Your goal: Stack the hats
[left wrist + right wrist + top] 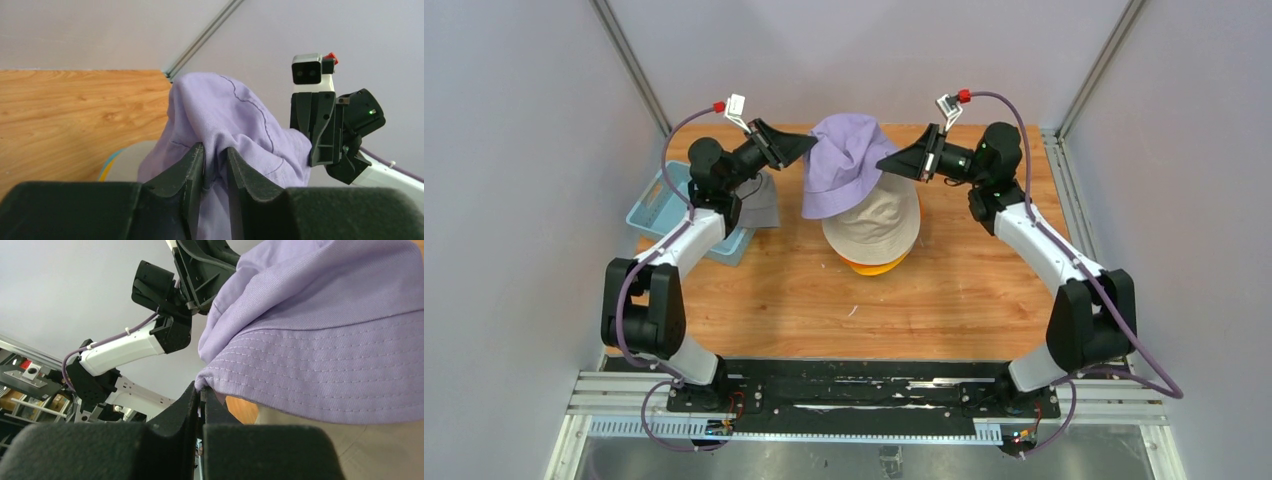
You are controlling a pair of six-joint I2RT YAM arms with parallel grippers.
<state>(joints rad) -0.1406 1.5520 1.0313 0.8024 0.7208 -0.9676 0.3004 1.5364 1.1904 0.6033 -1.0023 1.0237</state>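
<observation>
At the far left a light blue basket (652,208) sat on the worktop (824,300), with a grey hat (767,203) slumped just beside it, behind the left arm; the left gripper (809,145) reached in toward the middle, its jaws a little apart with a fold of the lavender hat (844,160) lying between them, loosely by the look rather than pinched.

The lavender hat hung stretched between the two arms, raised above the pile, its lower brim draping onto a beige hat (882,225); that one sat on an orange hat (874,266), of which only a rim showed; whether more lay under them could not be told.

On the right, the right gripper (884,163) was closed tight on the stitched edge of the lavender brim.

The cloth seemed light, limp and easily creased; it would likely sag and fold wherever unsupported, yet it was not fragile; the stitched brim looked the best place to take hold, at two opposite points, so the crown could open and settle squarely over the beige one.
</observation>
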